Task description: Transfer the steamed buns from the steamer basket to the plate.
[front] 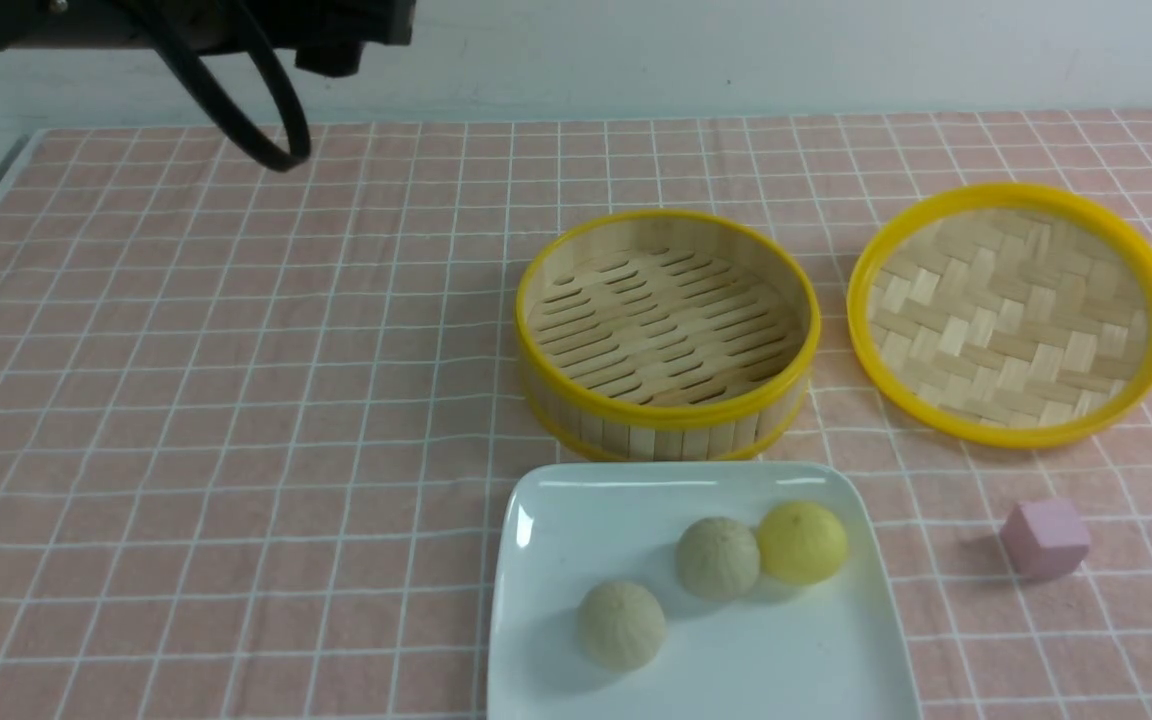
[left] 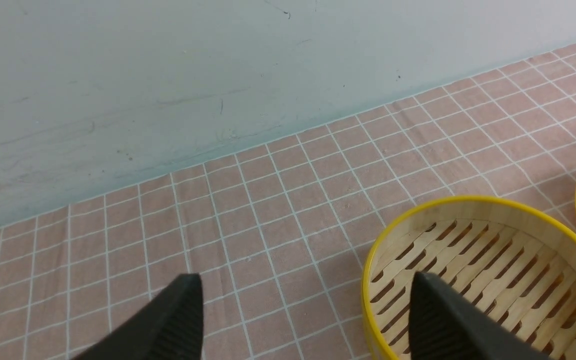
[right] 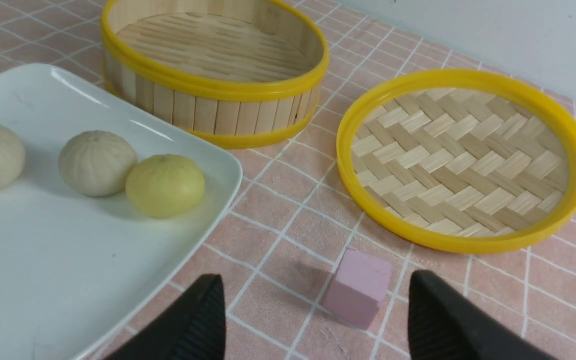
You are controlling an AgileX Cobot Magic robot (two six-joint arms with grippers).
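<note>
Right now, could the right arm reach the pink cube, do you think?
Probably yes. The right gripper is open and the cube lies alone on the cloth just ahead of it, clear of the plate and the lid, with nothing between.

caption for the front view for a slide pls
Three steamed buns on the white plate, steamer basket empty behind it, lid and pink cube to the right.

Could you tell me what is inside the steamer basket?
The steamer basket shows only its bare slatted floor; its near wall hides a thin strip. All three buns lie on the plate.
</note>
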